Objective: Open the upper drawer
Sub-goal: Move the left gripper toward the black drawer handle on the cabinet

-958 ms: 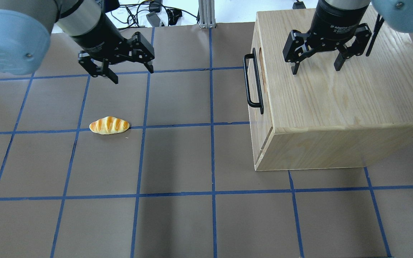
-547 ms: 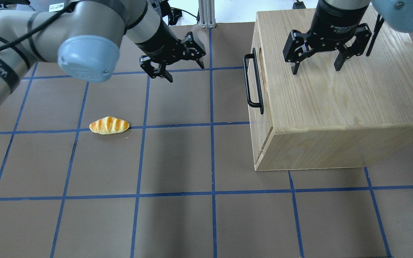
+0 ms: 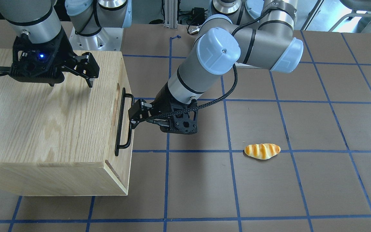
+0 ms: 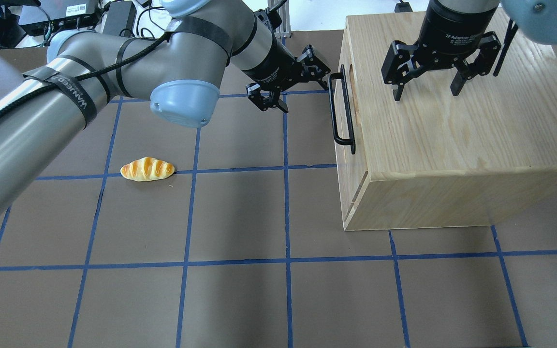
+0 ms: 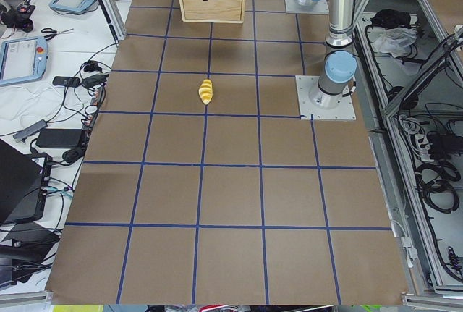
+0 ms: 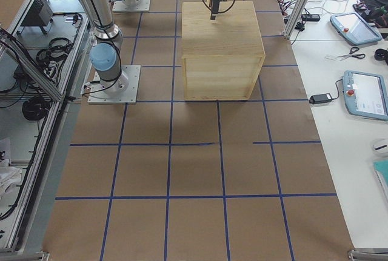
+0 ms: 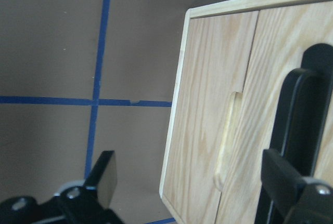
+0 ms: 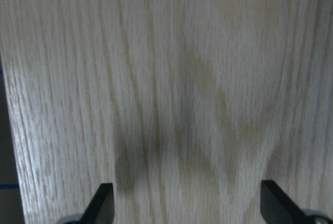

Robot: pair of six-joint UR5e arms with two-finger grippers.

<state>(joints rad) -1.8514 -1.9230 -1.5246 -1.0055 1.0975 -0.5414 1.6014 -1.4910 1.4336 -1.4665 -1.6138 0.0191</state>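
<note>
The upper drawer [image 4: 355,116] sits shut, flush in the front of the oak cabinet [image 4: 452,135]. Its black bar handle [image 4: 339,116] also shows in the front view [image 3: 120,122] and the left wrist view [image 7: 307,104]. My left gripper [image 4: 306,97] is open and points at the cabinet front near the handle's far end. In the left wrist view one finger [image 7: 291,187] overlaps the bar, which is not between the fingers. I cannot tell whether they touch. My right gripper [image 4: 426,94] is open and empty just above the cabinet top.
A toy bread roll [image 4: 147,169] lies on the brown, blue-taped table to the left of the cabinet, well apart from both arms. The left arm stretches across the table's back left. Cables and boxes lie beyond the far edge.
My left arm has swung from the table's left side to the right, bringing its open gripper up to the drawer handle. The right arm, cabinet and roll have not moved.
</note>
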